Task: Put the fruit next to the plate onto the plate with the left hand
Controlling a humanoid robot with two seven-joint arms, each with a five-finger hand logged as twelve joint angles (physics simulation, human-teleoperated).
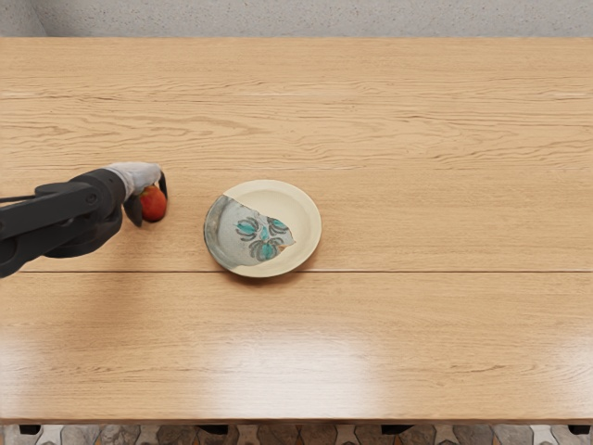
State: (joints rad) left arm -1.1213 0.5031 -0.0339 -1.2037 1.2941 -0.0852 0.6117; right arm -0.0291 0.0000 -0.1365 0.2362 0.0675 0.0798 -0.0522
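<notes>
Left of the plate (308,209), near it but not touching, sits the fruit (153,205): small, round, red-orange, type not resolvable. The left hand (139,185) is on it, with the arm entering from the picture's left edge. Dark fingers (133,211) curl round the fruit's near and far sides, which reads as a grasp. Whether the fruit rests on the surface (417,139) or is slightly raised cannot be told from this view. The plate is cream with a grey-blue patterned patch and carries nothing. The right arm is not seen.

Risks, as judged from here:
- Grip looks partial, since much of the fruit's plate-facing side is exposed. A round fruit could squirt out toward the plate during the lift or the sideways carry.
- If carried too low, the fruit or knuckles may strike the plate rim and shove or tip the plate.
- If released from height or off-centre, the fruit could roll over the shallow rim back onto the surface.
- A hard squeeze in simulation may eject the fruit.
</notes>
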